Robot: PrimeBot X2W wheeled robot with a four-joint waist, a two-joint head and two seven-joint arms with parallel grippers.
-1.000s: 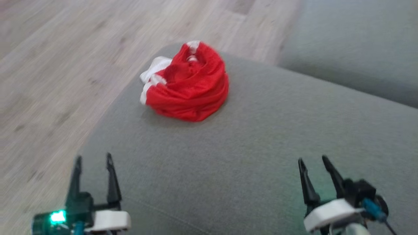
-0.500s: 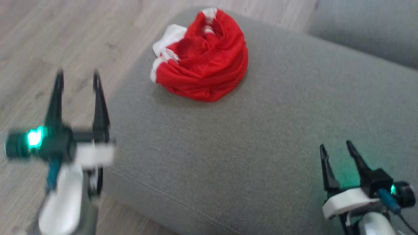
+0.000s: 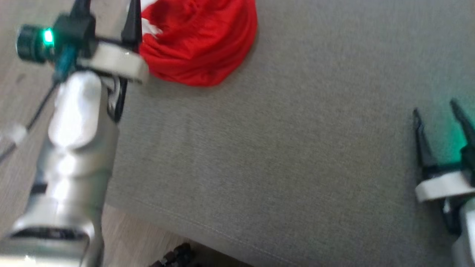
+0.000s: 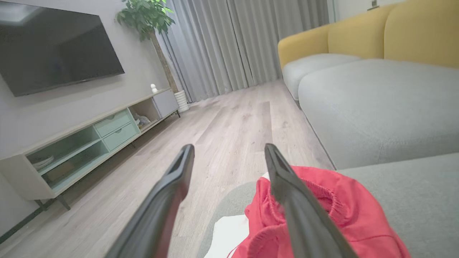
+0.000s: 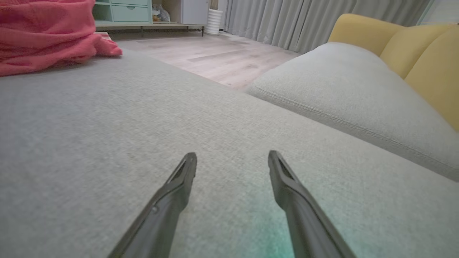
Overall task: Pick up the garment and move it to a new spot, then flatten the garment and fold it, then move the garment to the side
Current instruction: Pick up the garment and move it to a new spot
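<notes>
The garment (image 3: 196,40), a crumpled red bundle with white trim, lies near the far left corner of a grey sofa cushion (image 3: 297,148). My left gripper (image 3: 107,4) is open at the bundle's left edge, its fingers running off the top of the head view. In the left wrist view the left gripper (image 4: 228,147) is open, with one finger in front of the garment (image 4: 322,215) and the other over the floor. My right gripper (image 3: 434,107) stands open and empty low over the cushion, far right of the bundle. In the right wrist view the right gripper (image 5: 232,154) points across bare cushion, the garment (image 5: 43,32) far off.
Wooden floor (image 4: 229,122) lies beyond the cushion's left and far edges. A second grey cushion (image 5: 344,89) adjoins, backed by yellow sofa cushions (image 4: 394,32). A TV stand (image 4: 89,139), a television, a potted plant and curtains stand across the room.
The head camera has tilted, so the whole picture shifted. My left arm has reached forward to the garment's left edge. The right gripper stays low over the cushion, and both stay open.
</notes>
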